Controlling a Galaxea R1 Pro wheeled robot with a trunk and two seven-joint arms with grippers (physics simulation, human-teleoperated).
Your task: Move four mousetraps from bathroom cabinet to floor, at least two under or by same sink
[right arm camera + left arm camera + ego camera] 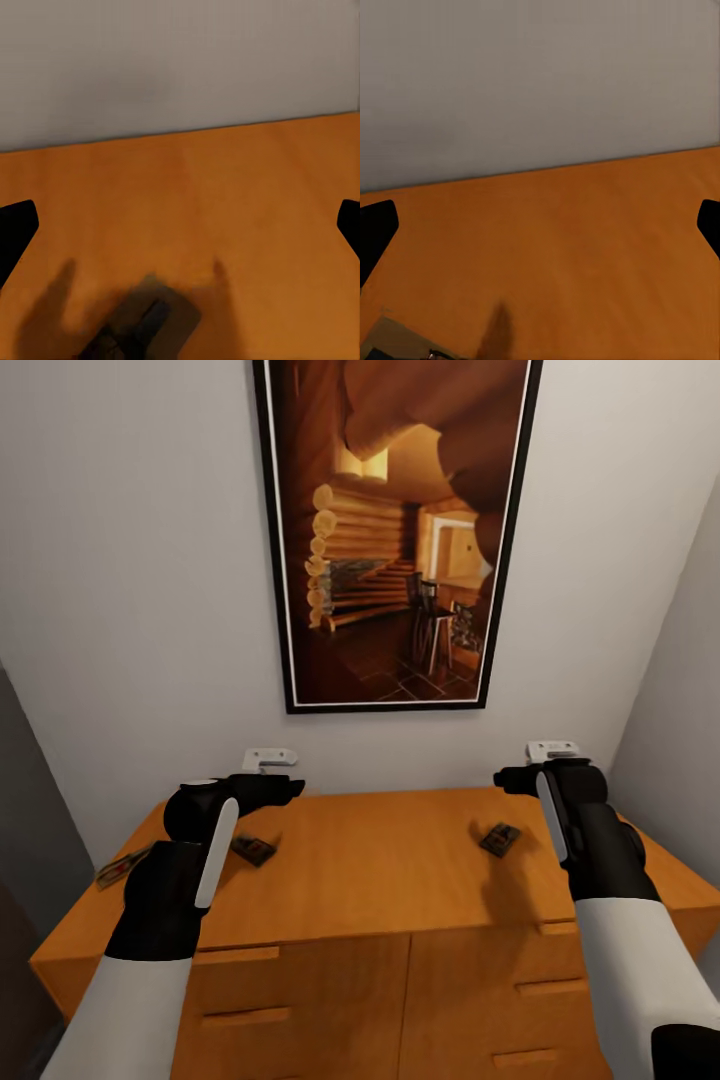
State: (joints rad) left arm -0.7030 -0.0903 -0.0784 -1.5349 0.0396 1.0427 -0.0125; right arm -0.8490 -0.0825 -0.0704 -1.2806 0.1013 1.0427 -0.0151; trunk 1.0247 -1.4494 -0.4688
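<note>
We see three small dark flat mousetraps on the orange cabinet (380, 860) top: left edge (122, 867), lower left (253, 849), right of centre (499, 838). Both grippers, left (268, 775) and right (520, 765), hover spread apart.

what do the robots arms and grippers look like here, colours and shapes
Both arms have white outer shells near the bottom of the head view, then glossy black rounded segments toward the wrist. A narrow white strip runs along each black forearm. The left gripper and right gripper end in black fingers, with small pale grey-white brackets on the black wrist housings. In the wrist views the fingertips show as plain black. No cables or markings show.
</note>
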